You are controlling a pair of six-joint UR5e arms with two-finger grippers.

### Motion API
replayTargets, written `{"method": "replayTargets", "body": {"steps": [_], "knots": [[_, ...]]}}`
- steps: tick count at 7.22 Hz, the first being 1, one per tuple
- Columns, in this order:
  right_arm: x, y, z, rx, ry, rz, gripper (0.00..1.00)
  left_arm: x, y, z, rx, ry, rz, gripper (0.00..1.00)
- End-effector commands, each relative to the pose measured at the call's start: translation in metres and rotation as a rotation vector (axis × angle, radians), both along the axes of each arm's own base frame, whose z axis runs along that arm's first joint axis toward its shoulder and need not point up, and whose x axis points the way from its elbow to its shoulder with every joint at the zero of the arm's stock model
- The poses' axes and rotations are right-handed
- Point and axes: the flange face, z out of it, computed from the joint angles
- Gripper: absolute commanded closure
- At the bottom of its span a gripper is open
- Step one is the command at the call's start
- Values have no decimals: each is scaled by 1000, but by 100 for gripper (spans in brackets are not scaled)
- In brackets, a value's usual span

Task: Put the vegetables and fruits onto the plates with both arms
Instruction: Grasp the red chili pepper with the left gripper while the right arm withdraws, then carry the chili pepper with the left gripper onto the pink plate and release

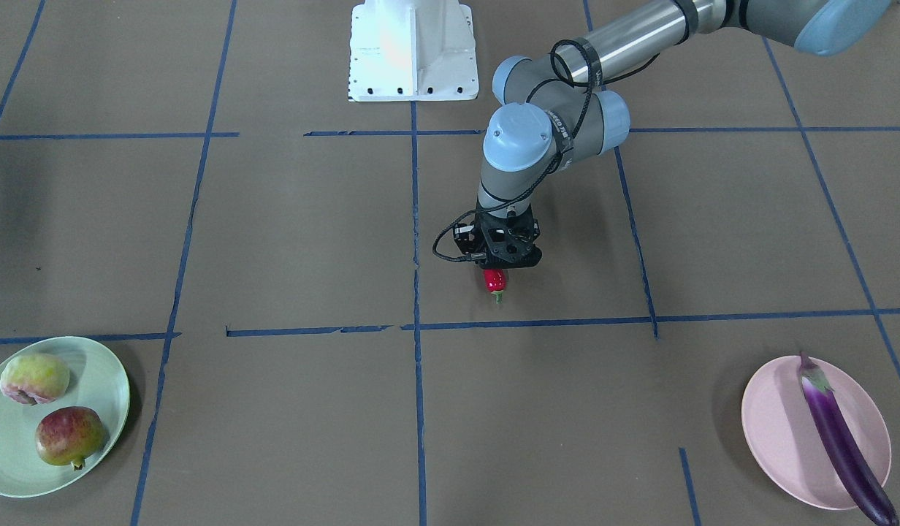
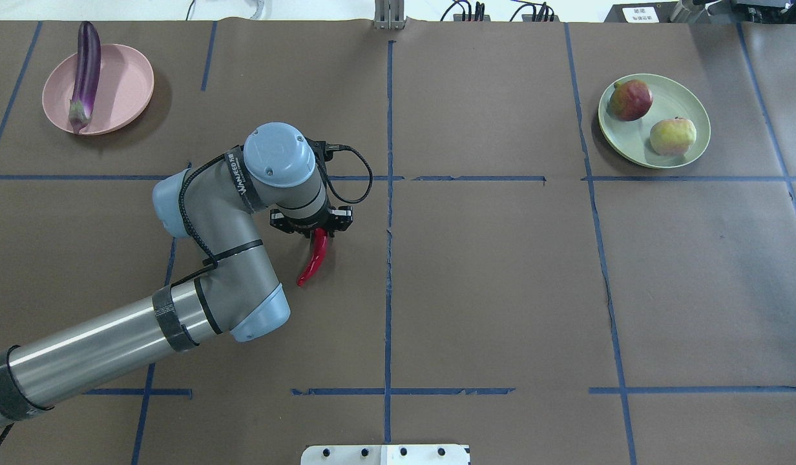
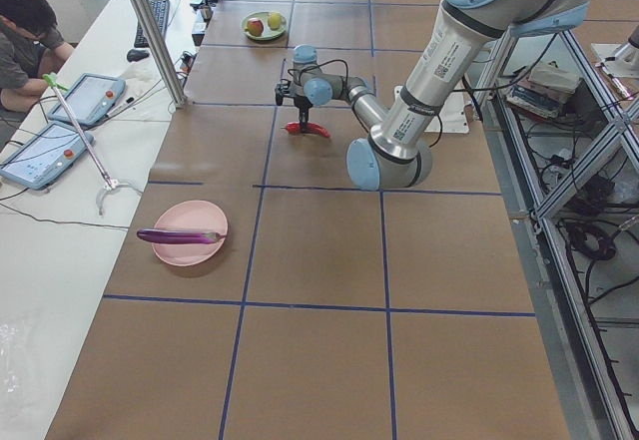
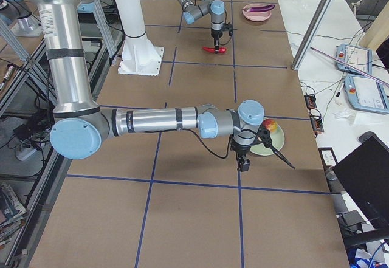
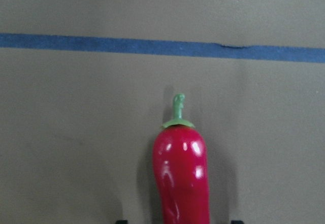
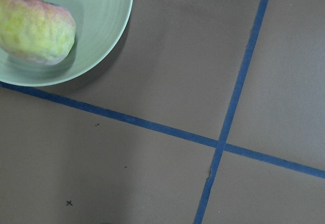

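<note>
The chili (image 2: 313,258) is glossy red with a green stem. The eggplant (image 2: 85,71) is glossy purple with a paler cap, on the pale pink plate (image 2: 123,90). The mint plate (image 2: 630,139) holds the green fruit (image 2: 673,135), pale with a pink blush, and the red fruit (image 2: 630,99), mottled with yellow. The table (image 2: 501,278) is brown, gridded with blue tape (image 2: 388,290). The left arm (image 2: 223,271) is grey with light blue caps.

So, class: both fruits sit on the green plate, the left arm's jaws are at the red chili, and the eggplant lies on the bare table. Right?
No: the eggplant lies across the pink plate, one end past its rim, as the overhead exterior view shows. The rest stands.
</note>
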Motion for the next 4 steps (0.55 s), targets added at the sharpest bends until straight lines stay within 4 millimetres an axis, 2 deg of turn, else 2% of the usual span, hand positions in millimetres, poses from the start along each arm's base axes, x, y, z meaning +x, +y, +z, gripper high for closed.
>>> {"method": "replayTargets", "body": {"steps": [1, 2, 3, 4], "knots": [[0, 0, 2, -2, 0, -2, 0, -23, -23, -2, -2, 6, -38, 100], [0, 3, 5, -8, 1, -2, 0, -56, -55, 2, -26, 7, -82, 100], [1, 5, 9, -19, 2, 1, 0, -112, -99, 15, -93, 23, -130, 100], [1, 9, 13, -23, 1, 1, 0, -170, -143, 53, -139, -6, -211, 100]]}}
